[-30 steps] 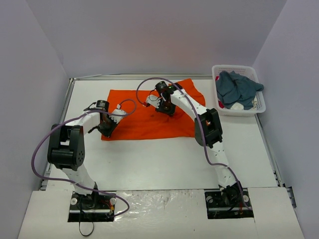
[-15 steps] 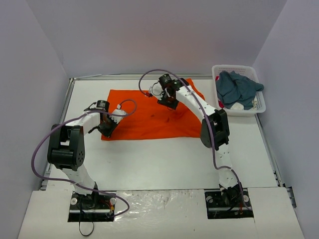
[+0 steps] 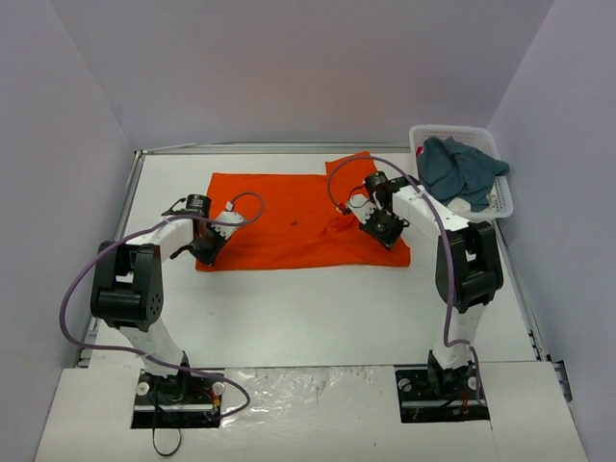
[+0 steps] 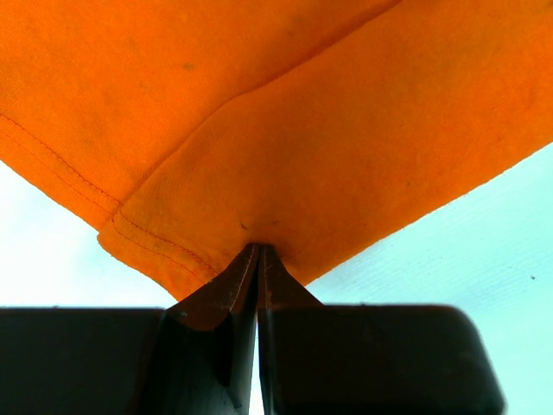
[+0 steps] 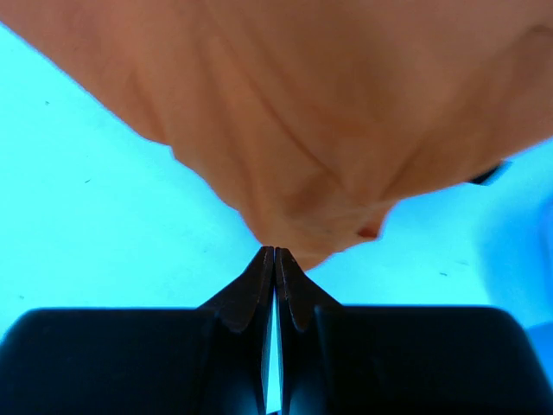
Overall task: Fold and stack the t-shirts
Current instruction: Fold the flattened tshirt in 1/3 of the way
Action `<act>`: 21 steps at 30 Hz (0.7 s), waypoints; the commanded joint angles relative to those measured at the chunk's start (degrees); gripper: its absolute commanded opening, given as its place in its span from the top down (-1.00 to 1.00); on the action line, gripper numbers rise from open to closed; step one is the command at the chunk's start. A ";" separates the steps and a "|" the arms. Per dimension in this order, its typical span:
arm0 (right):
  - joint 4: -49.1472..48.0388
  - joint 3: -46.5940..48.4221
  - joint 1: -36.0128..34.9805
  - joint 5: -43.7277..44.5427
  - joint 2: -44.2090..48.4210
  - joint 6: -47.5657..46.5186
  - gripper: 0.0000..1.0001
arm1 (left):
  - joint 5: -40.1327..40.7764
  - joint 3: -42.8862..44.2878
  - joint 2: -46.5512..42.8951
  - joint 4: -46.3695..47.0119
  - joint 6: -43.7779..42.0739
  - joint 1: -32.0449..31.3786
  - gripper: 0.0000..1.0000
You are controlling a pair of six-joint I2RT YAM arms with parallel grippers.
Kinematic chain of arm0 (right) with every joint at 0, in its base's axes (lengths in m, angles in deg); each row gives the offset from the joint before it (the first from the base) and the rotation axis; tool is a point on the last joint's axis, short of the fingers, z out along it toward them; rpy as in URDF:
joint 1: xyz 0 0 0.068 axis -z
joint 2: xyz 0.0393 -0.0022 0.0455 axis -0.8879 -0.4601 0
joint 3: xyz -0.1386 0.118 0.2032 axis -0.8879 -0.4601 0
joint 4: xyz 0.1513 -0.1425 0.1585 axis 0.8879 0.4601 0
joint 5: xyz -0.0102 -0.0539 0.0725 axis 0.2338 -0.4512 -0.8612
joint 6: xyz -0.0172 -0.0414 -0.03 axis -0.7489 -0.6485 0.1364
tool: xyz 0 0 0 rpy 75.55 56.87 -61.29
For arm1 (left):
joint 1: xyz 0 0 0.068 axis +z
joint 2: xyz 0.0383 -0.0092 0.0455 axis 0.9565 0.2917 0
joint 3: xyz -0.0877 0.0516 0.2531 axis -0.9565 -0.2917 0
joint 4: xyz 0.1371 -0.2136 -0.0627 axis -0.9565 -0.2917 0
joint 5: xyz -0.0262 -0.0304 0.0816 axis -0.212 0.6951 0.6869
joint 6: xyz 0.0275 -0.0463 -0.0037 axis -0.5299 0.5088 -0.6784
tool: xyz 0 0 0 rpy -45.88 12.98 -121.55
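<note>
On the table (image 3: 318,308), orange t-shirt (image 3: 279,217) gripped by left claw (image 4: 257,251) and right claw (image 5: 274,252); teal t-shirt (image 3: 462,168) in basket (image 3: 452,132)

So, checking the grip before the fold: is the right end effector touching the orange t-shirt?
Touching. The right wrist view shows the right end effector shut, with the orange t-shirt gathered to a point pinched at its tips, no gap.

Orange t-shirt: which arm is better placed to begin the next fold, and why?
Probably left: the left gripper pinches a flat, hemmed near corner of the orange t-shirt, while the right gripper grips bunched cloth.
</note>
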 commanded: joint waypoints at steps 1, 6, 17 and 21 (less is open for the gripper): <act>0.22 -3.88 0.23 -3.32 2.95 1.05 1.00 | -2.66 -2.41 1.59 -2.23 1.41 -0.77 0.95; -1.54 -6.79 2.34 -5.69 0.50 0.70 1.00 | -2.57 -2.50 1.15 -2.32 1.76 -0.77 0.95; -3.13 -4.33 4.98 -7.98 -4.95 -0.79 1.00 | -1.25 -3.03 -0.43 -2.49 1.32 -0.77 0.95; -3.39 -4.42 5.69 -7.10 -6.89 -1.32 1.00 | -0.90 -3.03 -0.52 -2.76 1.15 -0.77 0.95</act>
